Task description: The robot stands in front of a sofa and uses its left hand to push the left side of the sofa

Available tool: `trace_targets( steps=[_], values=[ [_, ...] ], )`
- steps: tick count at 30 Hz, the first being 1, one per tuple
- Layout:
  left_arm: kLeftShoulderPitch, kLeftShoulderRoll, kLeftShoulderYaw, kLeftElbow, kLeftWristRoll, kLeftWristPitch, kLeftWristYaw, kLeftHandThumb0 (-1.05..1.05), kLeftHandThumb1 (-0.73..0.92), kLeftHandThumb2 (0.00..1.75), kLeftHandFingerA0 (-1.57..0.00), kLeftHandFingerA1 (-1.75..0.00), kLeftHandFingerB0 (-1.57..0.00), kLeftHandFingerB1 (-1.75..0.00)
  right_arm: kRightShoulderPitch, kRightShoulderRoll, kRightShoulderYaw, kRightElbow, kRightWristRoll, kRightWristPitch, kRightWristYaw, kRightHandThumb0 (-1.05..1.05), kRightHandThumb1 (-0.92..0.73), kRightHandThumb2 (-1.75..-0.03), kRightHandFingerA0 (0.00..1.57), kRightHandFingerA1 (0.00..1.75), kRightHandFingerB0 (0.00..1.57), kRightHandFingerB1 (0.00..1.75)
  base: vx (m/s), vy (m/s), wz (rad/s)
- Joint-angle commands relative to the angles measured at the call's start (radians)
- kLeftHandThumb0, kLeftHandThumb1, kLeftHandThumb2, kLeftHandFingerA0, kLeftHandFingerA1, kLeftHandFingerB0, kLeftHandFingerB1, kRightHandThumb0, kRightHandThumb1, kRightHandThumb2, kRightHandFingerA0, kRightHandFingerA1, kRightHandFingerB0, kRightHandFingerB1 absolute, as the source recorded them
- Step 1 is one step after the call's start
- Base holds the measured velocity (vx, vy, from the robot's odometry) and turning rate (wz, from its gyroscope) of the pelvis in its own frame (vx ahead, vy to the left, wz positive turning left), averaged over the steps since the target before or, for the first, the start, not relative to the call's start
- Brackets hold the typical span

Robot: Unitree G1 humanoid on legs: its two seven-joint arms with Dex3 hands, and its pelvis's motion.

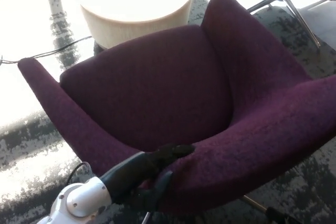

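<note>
The sofa (173,103) fills most of the view, a purple upholstered tub seat that's turned at an angle, with one arm pointing up-left and the other rising at the upper right. A round table (134,3) is seen just behind it, and a cable (47,53) is laid across the carpet (31,129) on the left.

The left hand (155,174) is pressed against the near edge of the sofa, at the bottom of the frame. The fingers are spread apart, one laid along the top of the padded rim and another tucked under it, so nothing is really gripped; it's more of a flat push contact. The right hand isn't seen at all.

Handling-wise, the fabric looks coarse and grippy, so slipping probably isn't a big worry. The padding is likely soft, meaning some of the push will be soaked up before the frame is moved. Thin metal legs (147,216) are visible underneath, so it's probably lighter than a full sofa and may be swivelled rather than slid. A firm edge where the rim meets the arm is probably the best place for force to be applied, low and close to the frame, not up on the cushioned top where it would just be squashed.
</note>
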Motion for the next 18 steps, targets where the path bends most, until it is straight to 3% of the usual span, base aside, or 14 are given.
trace_targets(
  steps=[1, 5, 6, 7, 8, 9, 12, 13, 18],
  values=[
    [-0.022, -0.055, -0.103, -0.011, 0.1, 0.086, -0.013, -0.95, 0.92, 1.27, -0.06, -0.11, -0.07, -0.15, -0.008, -0.022, 0.001, 0.001, -0.002, 0.002, 0.001, -0.59, -0.3, -1.43, 0.19, 1.41, 0.04, 1.26, 0.0, 0.0, 0.0],
    [-0.038, -0.076, -0.131, 0.011, 0.106, 0.075, -0.009, -0.94, 0.92, 1.27, -0.05, -0.12, -0.06, -0.14, -0.01, -0.021, -0.007, 0.003, 0.006, 0.01, -0.003, -0.59, -0.29, -1.42, 0.2, 1.4, 0.08, 1.26, 0.0, 0.0, 0.0],
    [-0.046, -0.086, -0.141, 0.017, 0.111, 0.076, -0.006, -0.94, 0.92, 1.26, -0.07, -0.13, -0.07, -0.14, -0.01, -0.02, -0.007, 0.003, 0.006, 0.01, -0.005, -0.56, -0.23, -1.52, 0.29, 1.34, 0.12, 1.19, 0.0, 0.0, 0.0],
    [-0.054, -0.098, -0.152, 0.024, 0.117, 0.078, -0.002, -0.94, 0.92, 1.26, -0.07, -0.13, -0.07, -0.14, -0.01, -0.02, -0.007, 0.003, 0.007, 0.011, -0.006, -0.56, -0.23, -1.52, 0.29, 1.34, 0.12, 1.19, 0.0, 0.0, 0.0],
    [-0.063, -0.111, -0.163, 0.028, 0.125, 0.078, 0.002, -0.92, 0.92, 1.26, -0.06, -0.14, -0.06, -0.14, -0.008, -0.018, -0.002, 0.002, 0.0, 0.003, -0.002, -0.57, -0.3, -1.44, 0.19, 1.37, 0.07, 1.25, 0.0, 0.0, 0.0],
    [-0.07, -0.123, -0.171, 0.024, 0.125, 0.089, -0.002, -0.91, 0.92, 1.27, -0.02, -0.12, -0.03, -0.14, -0.009, -0.017, 0.001, 0.002, -0.001, 0.004, -0.003, -0.62, -0.37, -1.26, 0.4, 0.93, 0.28, 0.85, 0.0, 0.0, 0.0],
    [-0.073, -0.126, -0.174, 0.022, 0.124, 0.097, -0.002, -0.91, 0.92, 1.27, -0.02, -0.12, -0.03, -0.14, -0.01, -0.017, 0.001, 0.002, -0.001, 0.005, -0.005, -0.62, -0.37, -1.26, 0.4, 0.93, 0.28, 0.85, 0.0, 0.0, 0.0],
    [-0.085, -0.146, -0.19, 0.017, 0.131, 0.115, -0.003, -0.91, 0.89, 1.26, 0.0, -0.12, -0.01, -0.15, -0.011, -0.021, 0.006, 0.002, -0.006, 0.002, -0.003, -0.65, -0.31, -1.34, 0.26, 1.42, 0.1, 1.27, 0.0, 0.0, 0.0],
    [-0.112, -0.192, -0.236, 0.01, 0.158, 0.143, -0.003, -0.91, 0.92, 1.28, 0.0, -0.11, 0.0, -0.12, -0.009, -0.024, 0.009, 0.005, -0.006, 0.005, 0.005, -0.6, -0.29, -1.38, 0.26, 1.42, 0.13, 1.27, 0.0, 0.0, 0.0]
  ],
)
